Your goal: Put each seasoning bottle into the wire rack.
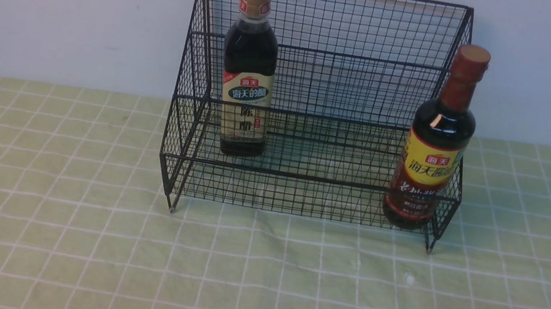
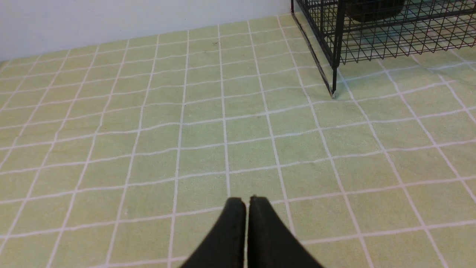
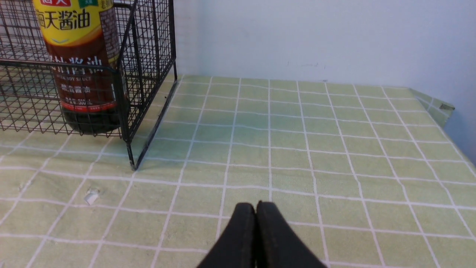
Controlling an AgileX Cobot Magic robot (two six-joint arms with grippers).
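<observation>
The black wire rack (image 1: 347, 105) stands against the back wall on the green checked cloth. A gold-capped seasoning bottle (image 1: 248, 72) with a beige label stands upright on the rack's upper tier at its left. A second seasoning bottle (image 1: 436, 142), with a red-brown neck and a yellow-and-red label, stands upright in the lower tier's right corner, also seen as the bottle (image 3: 83, 70). My left gripper (image 2: 247, 201) is shut and empty over bare cloth, well short of the rack's left foot (image 2: 333, 93). My right gripper (image 3: 256, 206) is shut and empty, off the rack's right corner (image 3: 130, 160). Neither arm shows in the front view.
A pale wall (image 1: 60, 0) rises right behind the rack. The cloth's right edge (image 3: 442, 108) drops off at the far right. A small white fleck (image 3: 91, 195) lies on the cloth in front of the rack.
</observation>
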